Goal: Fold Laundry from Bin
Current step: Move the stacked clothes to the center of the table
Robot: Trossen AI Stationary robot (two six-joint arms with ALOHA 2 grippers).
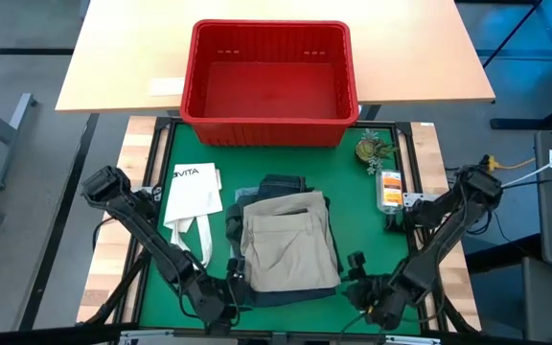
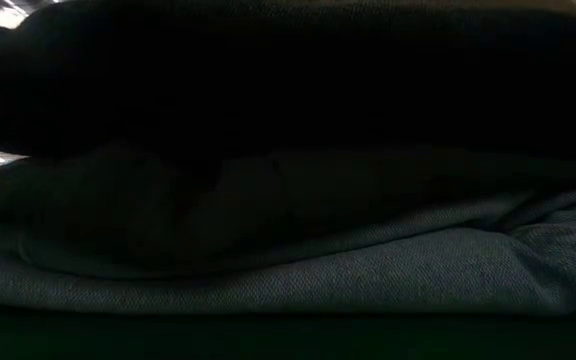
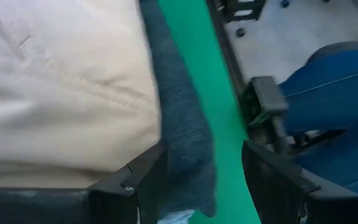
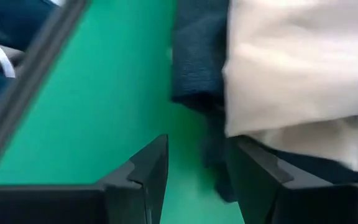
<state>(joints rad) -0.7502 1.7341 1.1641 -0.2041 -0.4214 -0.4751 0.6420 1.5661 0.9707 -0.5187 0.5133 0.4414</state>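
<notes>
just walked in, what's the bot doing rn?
Folding laundry. The red bin looks emptied, and a stack sits on the green mat: the khaki garment on top of dark grey pieces. The left tool and right tool are both open at the stack's near corners, flanking its edges and gripping nothing. A white tote bag lies beside the stack.

Both arms reach in low toward the folded khaki garment (image 1: 286, 240), elbows bent outward. The left gripper (image 1: 220, 309) sits at its near left corner, jaws parted around a dark cloth edge (no squeeze visible). The right gripper (image 1: 377, 309) sits at its near right corner, jaws parted.
</notes>
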